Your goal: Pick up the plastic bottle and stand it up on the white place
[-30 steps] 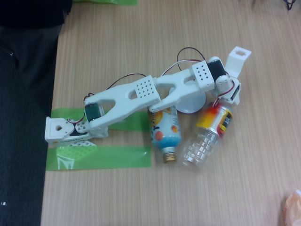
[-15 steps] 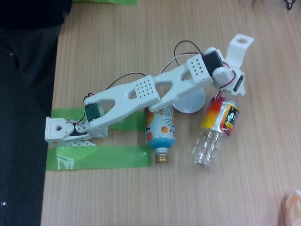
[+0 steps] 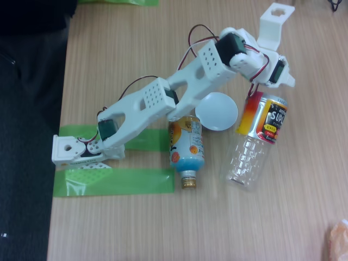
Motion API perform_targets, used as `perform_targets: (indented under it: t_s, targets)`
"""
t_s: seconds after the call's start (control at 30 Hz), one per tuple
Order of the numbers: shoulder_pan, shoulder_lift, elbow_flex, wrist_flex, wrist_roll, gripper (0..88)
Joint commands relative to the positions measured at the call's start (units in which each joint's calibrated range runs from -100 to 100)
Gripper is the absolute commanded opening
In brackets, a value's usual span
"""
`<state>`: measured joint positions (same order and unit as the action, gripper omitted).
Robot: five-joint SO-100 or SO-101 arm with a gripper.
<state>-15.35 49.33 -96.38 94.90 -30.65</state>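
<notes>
The clear ribbed plastic bottle point(image 3: 252, 155), with its yellow, red and black label toward the top, hangs tilted from my gripper point(image 3: 261, 92). The gripper is shut on the bottle's upper end and hides the cap. The bottle's clear base points toward the bottom of the fixed view and looks lifted off the wood. The white place point(image 3: 217, 111), a small round disc, lies flat just left of the bottle's label, partly under my forearm.
An orange-and-light-blue bottle point(image 3: 186, 147) with a gold neck lies left of the held bottle, below the disc. Green tape strips point(image 3: 114, 181) surround the arm's base point(image 3: 70, 150). The table's left edge borders a dark floor. Something orange point(image 3: 337, 240) sits at the bottom right corner.
The arm has risen and swung toward the top of the view with the bottle, which now hangs more steeply. More of the white disc is uncovered.
</notes>
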Motion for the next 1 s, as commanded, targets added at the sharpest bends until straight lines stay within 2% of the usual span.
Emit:
perform_targets:
  t_s: [0.0,0.23,0.47,0.6,0.83,0.97]
  targets:
    - [2.46,-7.45,-2.62,0.55,0.24,6.8]
    - [7.2,-14.59,-2.62,0.55,0.5,6.7]
    - [7.35,-23.83,-2.08,0.55,0.5,6.7]
    - [6.54,-29.63,-1.89,0.55,0.4,6.7]
    - [0.09,-38.53,-1.35,0.63,0.55,6.7]
    - [-2.87,-42.82,6.98,0.63,0.55,6.7]
